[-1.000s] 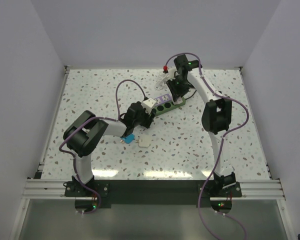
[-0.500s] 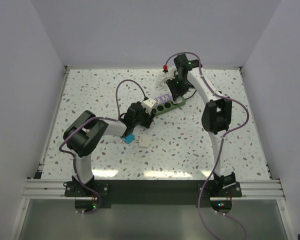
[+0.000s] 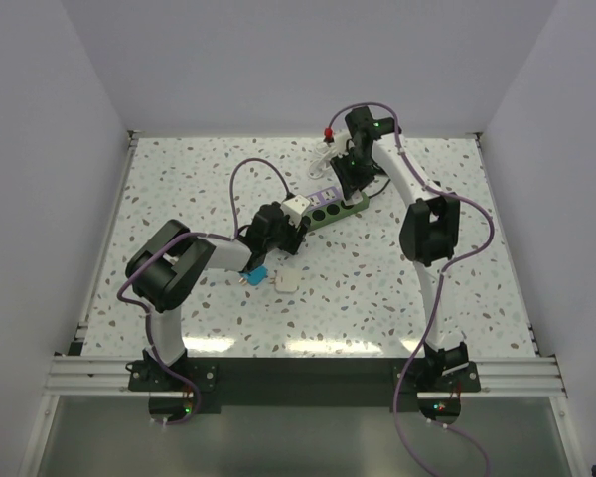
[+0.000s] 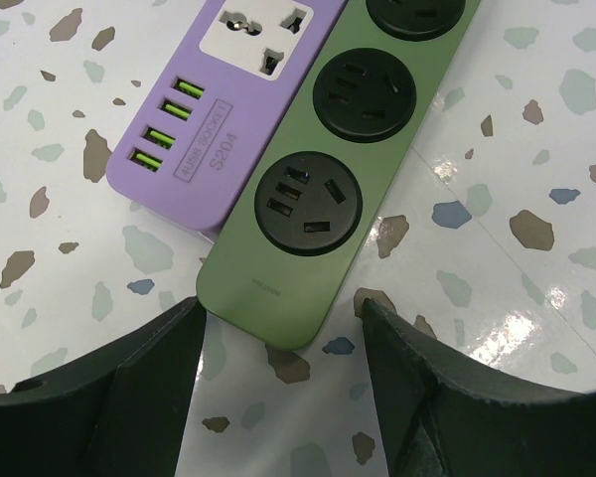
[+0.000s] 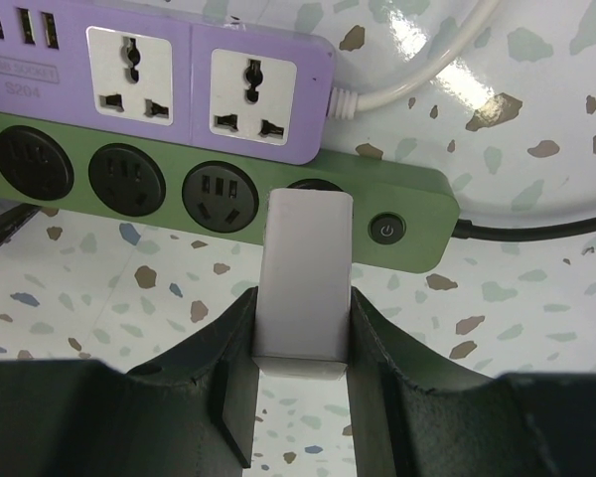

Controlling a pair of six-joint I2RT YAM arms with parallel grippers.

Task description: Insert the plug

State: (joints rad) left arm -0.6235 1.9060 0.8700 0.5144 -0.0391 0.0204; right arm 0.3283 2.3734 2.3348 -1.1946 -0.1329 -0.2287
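Observation:
A green power strip (image 3: 334, 210) lies beside a purple one (image 3: 325, 192) at the back middle of the table. My right gripper (image 3: 346, 177) (image 5: 301, 303) is shut on a white plug (image 5: 304, 253). It holds the plug's front end at the green strip's (image 5: 219, 169) last round socket, next to the power button (image 5: 388, 229); that socket is mostly hidden. My left gripper (image 3: 284, 231) (image 4: 278, 323) is open and empty, its fingers either side of the green strip's (image 4: 318, 189) near end without touching it. The three sockets seen there are empty.
A loose white adapter (image 3: 286, 283) and a blue plug (image 3: 259, 274) lie on the table near the left arm. A white cable (image 3: 323, 159) lies behind the strips.

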